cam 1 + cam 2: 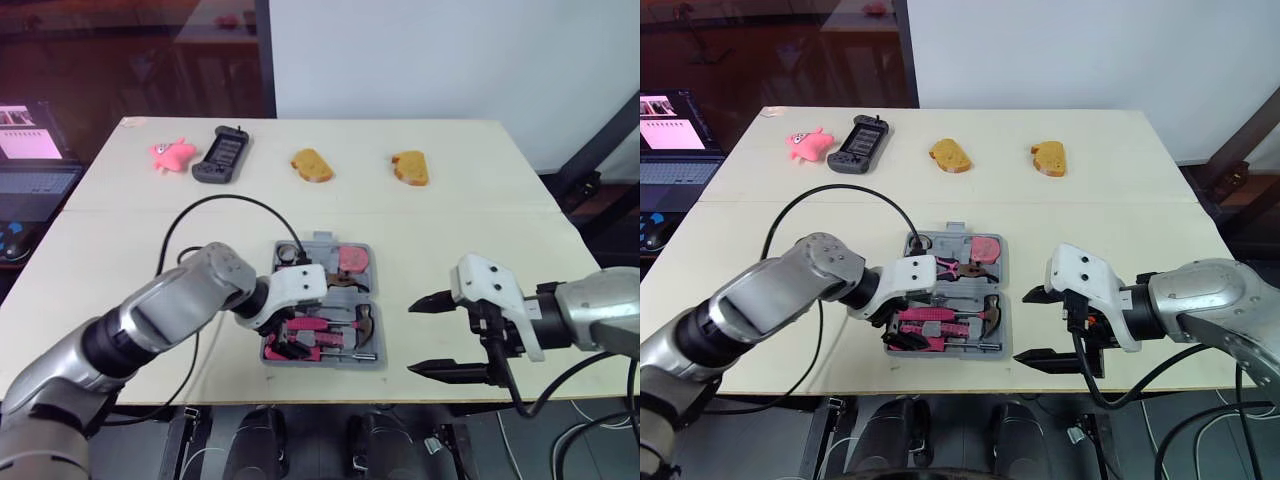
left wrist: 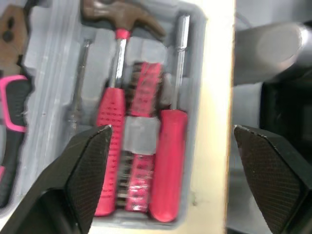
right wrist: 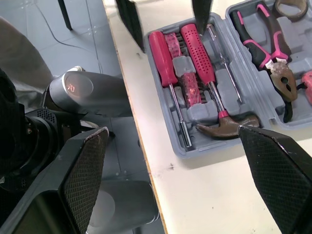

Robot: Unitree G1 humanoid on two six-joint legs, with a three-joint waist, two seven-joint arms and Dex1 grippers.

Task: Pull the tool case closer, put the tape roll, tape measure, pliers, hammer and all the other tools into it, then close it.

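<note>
The grey tool case (image 1: 378, 330) lies open at the table's front middle. Inside it lie a pink-handled hammer (image 2: 111, 112), a pink screwdriver (image 2: 168, 161), a strip of bits (image 2: 141, 146), pink-handled pliers (image 3: 265, 53), a pink tape measure (image 1: 352, 258) and a ring-shaped tape roll (image 3: 291, 7). My left gripper (image 1: 272, 330) hovers open over the case's front left part, its fingers straddling the hammer handle and screwdriver without holding anything. My right gripper (image 1: 412, 339) stands open and empty just right of the case, near the table's front edge.
At the back of the table lie a pink toy (image 1: 172, 153), a black handheld device (image 1: 222, 155) and two bread pieces (image 1: 312, 165) (image 1: 411, 167). A black cable (image 1: 200, 210) loops from my left arm over the table. A laptop (image 1: 30, 150) stands off the table's left side.
</note>
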